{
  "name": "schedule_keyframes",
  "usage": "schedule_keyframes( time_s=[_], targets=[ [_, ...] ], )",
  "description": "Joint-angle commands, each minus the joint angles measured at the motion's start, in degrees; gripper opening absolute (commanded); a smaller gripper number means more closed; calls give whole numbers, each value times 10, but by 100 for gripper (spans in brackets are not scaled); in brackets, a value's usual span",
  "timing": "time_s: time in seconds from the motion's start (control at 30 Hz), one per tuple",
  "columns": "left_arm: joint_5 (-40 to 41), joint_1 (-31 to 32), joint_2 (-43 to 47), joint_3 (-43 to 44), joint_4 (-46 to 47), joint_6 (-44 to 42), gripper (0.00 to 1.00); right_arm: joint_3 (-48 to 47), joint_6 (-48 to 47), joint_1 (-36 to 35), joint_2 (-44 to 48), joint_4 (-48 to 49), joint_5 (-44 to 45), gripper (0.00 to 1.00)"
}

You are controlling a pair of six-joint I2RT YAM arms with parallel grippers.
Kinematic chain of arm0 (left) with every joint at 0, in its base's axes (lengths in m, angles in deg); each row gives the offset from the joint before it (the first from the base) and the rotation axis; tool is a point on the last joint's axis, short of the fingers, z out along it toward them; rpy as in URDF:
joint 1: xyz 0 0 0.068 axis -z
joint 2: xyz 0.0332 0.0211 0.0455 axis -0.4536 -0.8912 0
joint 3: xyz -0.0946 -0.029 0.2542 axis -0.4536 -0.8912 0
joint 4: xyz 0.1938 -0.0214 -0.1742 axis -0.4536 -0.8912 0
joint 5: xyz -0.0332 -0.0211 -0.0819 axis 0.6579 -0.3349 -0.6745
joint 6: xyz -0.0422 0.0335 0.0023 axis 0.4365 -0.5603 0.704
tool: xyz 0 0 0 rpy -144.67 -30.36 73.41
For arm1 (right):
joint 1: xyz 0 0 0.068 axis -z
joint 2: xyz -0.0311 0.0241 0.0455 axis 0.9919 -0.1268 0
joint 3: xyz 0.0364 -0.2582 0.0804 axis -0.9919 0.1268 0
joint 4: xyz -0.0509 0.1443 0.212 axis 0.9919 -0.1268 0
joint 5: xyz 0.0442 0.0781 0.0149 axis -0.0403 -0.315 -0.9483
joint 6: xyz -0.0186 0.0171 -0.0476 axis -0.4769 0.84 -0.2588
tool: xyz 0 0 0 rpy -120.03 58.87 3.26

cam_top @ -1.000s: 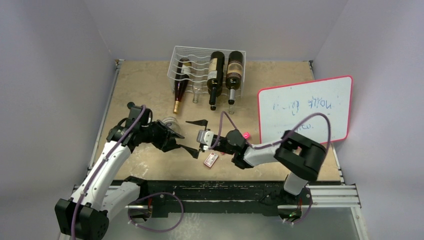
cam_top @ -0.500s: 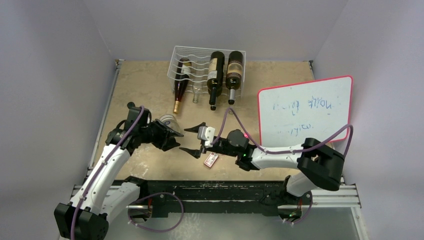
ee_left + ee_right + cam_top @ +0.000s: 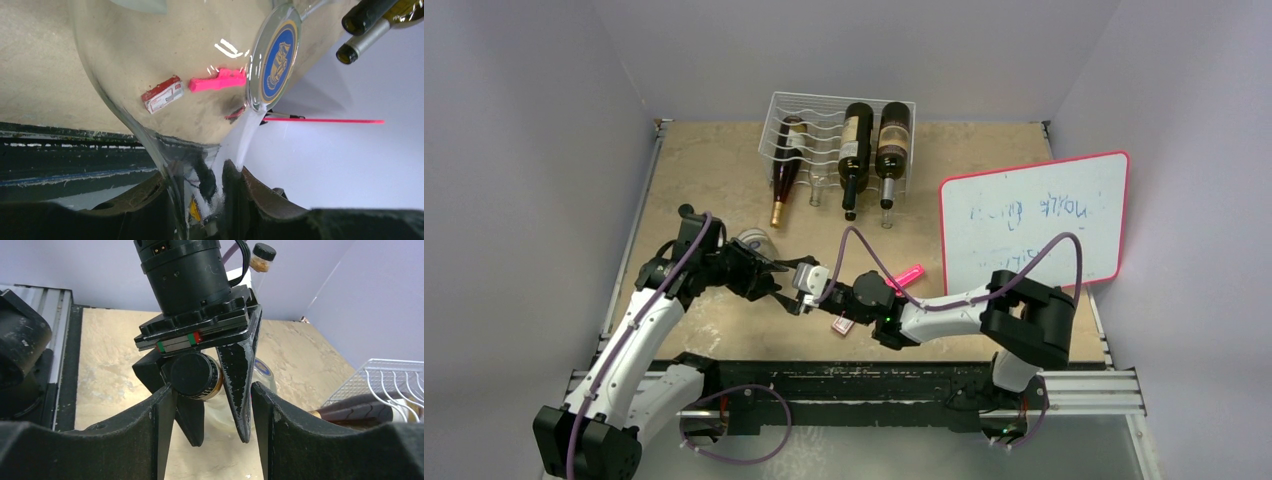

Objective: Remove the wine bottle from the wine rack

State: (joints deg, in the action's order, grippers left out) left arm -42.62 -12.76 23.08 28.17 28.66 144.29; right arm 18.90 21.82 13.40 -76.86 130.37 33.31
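Observation:
The wine bottle (image 3: pixel 754 243) is clear glass with a blue round emblem and lies tilted above the table's left middle. Its neck sits between the jaws of my left gripper (image 3: pixel 767 276), which is shut on it (image 3: pixel 200 200). The glass body (image 3: pixel 150 50) fills the left wrist view. My right gripper (image 3: pixel 796 288) faces the left one head-on. Its fingers (image 3: pixel 212 390) straddle the bottle's black cap (image 3: pixel 195 375) and one left finger, still a little apart. The white wire wine rack (image 3: pixel 839 112) stands at the back, holding other bottles (image 3: pixel 855 150).
A whiteboard with a pink rim (image 3: pixel 1034 220) leans at the right. On the table by the right arm lie a pink marker (image 3: pixel 907 276) and a small red-and-white box (image 3: pixel 844 323). A black rail (image 3: pixel 874 385) runs along the near edge.
My right gripper has moved slightly left beside the left gripper, and its jaws have narrowed from wide open to a tight straddle of the cap. The left gripper and bottle have barely moved.

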Motion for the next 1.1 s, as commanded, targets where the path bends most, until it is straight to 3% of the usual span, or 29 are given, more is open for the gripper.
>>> schedule_keyframes(
  time_s=[0.0,0.07,0.2,0.27,0.33,0.43,0.6,0.87,1.07],
  targets=[
    [-11,1,28,19,88,89,11,-38,-32,-17,-17,67,52,58],
    [-11,1,31,16,90,94,11,-38,-54,-33,-22,81,81,58],
    [-7,1,29,9,91,93,11,-21,-52,-46,-4,87,124,74],
    [-7,1,29,3,95,94,11,12,-49,-46,29,87,120,76],
    [-9,1,29,-3,101,96,11,28,-50,-47,50,71,95,73],
    [-10,1,27,-4,107,99,11,24,-26,-48,49,58,63,57],
    [-11,1,25,-3,110,99,11,2,-13,-60,19,73,42,57],
    [-15,1,33,-4,106,103,12,-27,-37,-60,-45,99,140,56],
    [-19,1,37,0,105,107,13,-39,-56,-60,-75,125,191,42]
  ],
)
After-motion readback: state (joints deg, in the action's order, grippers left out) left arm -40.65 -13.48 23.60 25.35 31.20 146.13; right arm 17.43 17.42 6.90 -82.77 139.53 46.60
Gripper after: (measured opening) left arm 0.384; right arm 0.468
